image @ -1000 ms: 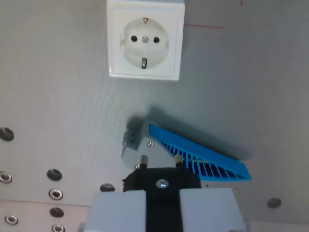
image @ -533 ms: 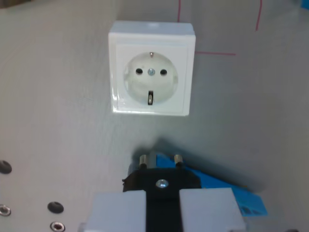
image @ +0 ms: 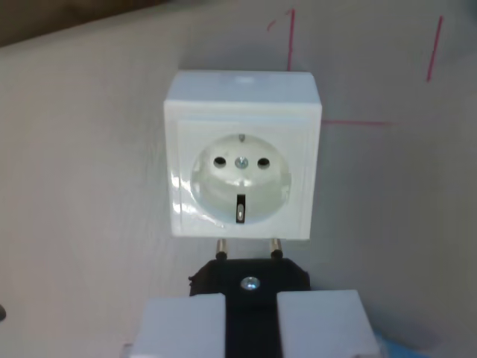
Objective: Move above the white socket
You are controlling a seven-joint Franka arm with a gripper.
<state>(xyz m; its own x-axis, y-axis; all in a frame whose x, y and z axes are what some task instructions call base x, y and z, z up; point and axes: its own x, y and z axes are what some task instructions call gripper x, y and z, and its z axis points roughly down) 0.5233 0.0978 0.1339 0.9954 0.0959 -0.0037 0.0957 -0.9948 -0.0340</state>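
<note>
— Grey bench [image: 82, 186], red lines at the far side. Tool [image: 250, 317]?
— Low in the wrist view, pointing forward, clamped on a black plug [image: 250, 277].
— White socket [image: 242, 155]?
— Straight ahead, centred, its near edge just at the two pin tips.

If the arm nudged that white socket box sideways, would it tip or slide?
The white socket looks squat and flat-based, so it probably wouldn't tip. Its hard, glossy plastic suggests it is rigid. Whether it is fixed to the table isn't visible.
</note>
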